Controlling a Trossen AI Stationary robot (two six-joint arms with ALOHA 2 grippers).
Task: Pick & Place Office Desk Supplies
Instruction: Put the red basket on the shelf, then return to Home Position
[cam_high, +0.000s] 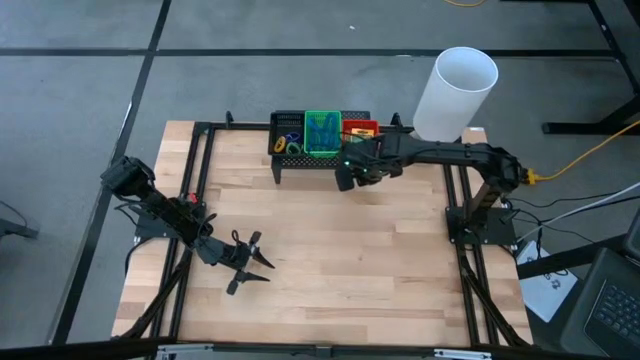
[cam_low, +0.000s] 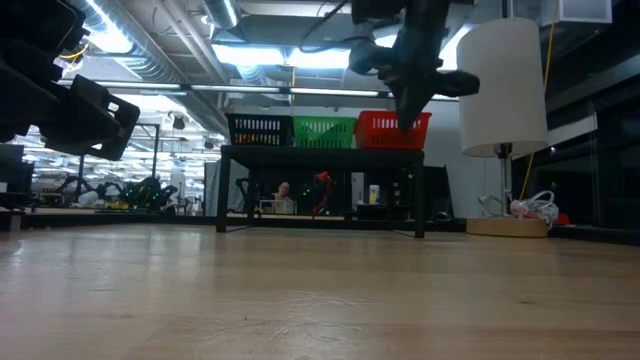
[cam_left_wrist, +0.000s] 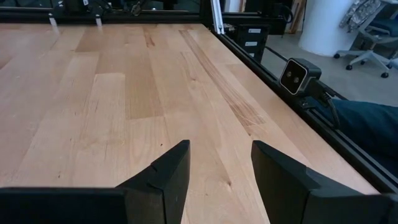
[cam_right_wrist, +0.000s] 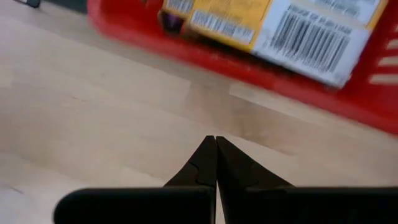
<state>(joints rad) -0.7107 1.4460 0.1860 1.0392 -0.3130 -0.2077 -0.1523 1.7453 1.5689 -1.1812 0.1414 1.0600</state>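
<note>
Over the tabletop's (cam_high: 330, 250) near-left part, the left gripper (cam_high: 258, 262) hovers with fingers partly open, holding nothing. On the black mesh stand (cam_high: 285, 165) at the far edge sit a black basket (cam_high: 288, 133), green basket (cam_high: 322, 134) and red basket (cam_high: 361, 129). The right gripper (cam_high: 345, 180), pinched shut and empty, hangs just before the red one, which holds a yellow pack (cam_right_wrist: 227, 18).

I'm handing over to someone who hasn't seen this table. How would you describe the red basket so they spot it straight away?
Look to the far edge of the wooden table, where a black mesh stand sits beside a tall white cylinder. Three small baskets line its top: black basket, green basket, then red basket. The red one is nearest the cylinder, holds a yellow pack, and has the shut right claw just in front.
</note>
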